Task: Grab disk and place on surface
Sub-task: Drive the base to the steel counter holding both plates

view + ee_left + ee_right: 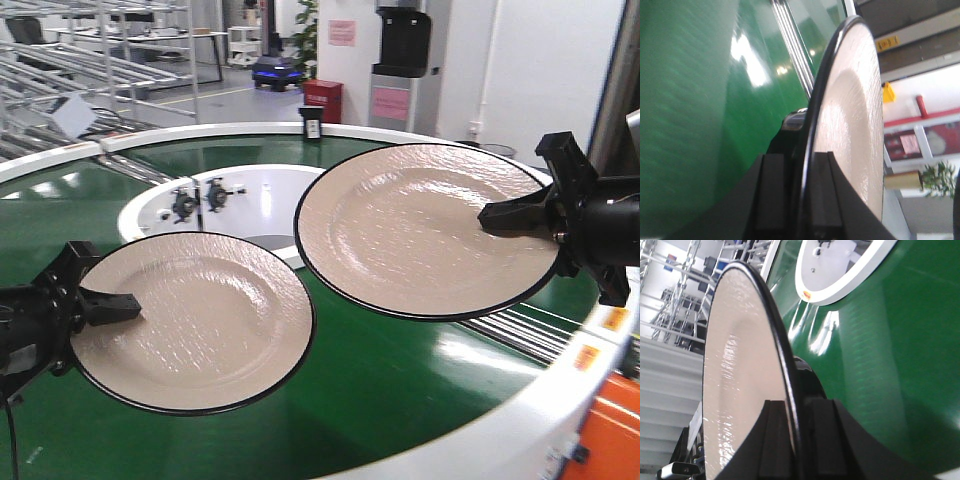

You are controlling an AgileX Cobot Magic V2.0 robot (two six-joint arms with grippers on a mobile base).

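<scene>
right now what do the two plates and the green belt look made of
The left plate and right plate: beige, glossy, textured face with black rim; glazed ceramic or melamine, can't tell which. The green belt: smooth rubbery or PVC sheet, judging by its soft glare.

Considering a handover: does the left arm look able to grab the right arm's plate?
Probably not: the left gripper is shut on its own plate, though the right plate hangs close.

Two beige plates (195,320) (425,230), two black grippers (135,305) (485,218), one green conveyor belt (400,380), one white hub (265,205), one water dispenser (400,65), possibly one blue cart (275,72) far back
</scene>
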